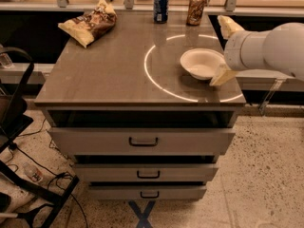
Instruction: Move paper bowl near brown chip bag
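Camera view is showing the paper bowl [201,63] sitting upright on the tabletop [109,75], well apart from the brown chip bag [90,25], which is lying at the far corner. The tool [223,51] is hovering at the bowl's side facing away from the chip bag, released and gripping nothing, its lower finger [220,75] just beside the rim. The bowl is looking light, thin and easily crushed, so a gentle pinch across that rim is seeming the best hold
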### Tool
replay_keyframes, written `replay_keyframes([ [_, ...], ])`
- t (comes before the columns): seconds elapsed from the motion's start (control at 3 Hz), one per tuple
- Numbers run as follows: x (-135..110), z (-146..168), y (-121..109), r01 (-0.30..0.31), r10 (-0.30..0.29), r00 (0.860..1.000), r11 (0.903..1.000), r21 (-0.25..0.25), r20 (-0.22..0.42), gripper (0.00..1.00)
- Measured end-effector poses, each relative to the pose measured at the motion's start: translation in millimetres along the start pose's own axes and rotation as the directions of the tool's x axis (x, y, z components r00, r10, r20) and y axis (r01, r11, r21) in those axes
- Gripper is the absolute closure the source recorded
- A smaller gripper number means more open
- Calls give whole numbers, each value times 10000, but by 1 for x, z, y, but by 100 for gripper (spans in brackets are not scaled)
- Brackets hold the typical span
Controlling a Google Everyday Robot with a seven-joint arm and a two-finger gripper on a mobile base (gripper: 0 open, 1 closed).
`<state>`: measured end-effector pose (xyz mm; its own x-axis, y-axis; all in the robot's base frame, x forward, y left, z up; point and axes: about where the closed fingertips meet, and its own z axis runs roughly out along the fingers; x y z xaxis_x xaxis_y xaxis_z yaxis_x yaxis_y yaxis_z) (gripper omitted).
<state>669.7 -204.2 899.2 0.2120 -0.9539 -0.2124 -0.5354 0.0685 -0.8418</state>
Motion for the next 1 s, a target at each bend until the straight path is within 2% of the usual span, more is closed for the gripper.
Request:
replay_keyframes([
  [0.33,-6,6,-2,11,-16,9997,9998,206,249,20],
  [1.0,-9,7,-2,29,-34,9996,9998,175,265,66],
])
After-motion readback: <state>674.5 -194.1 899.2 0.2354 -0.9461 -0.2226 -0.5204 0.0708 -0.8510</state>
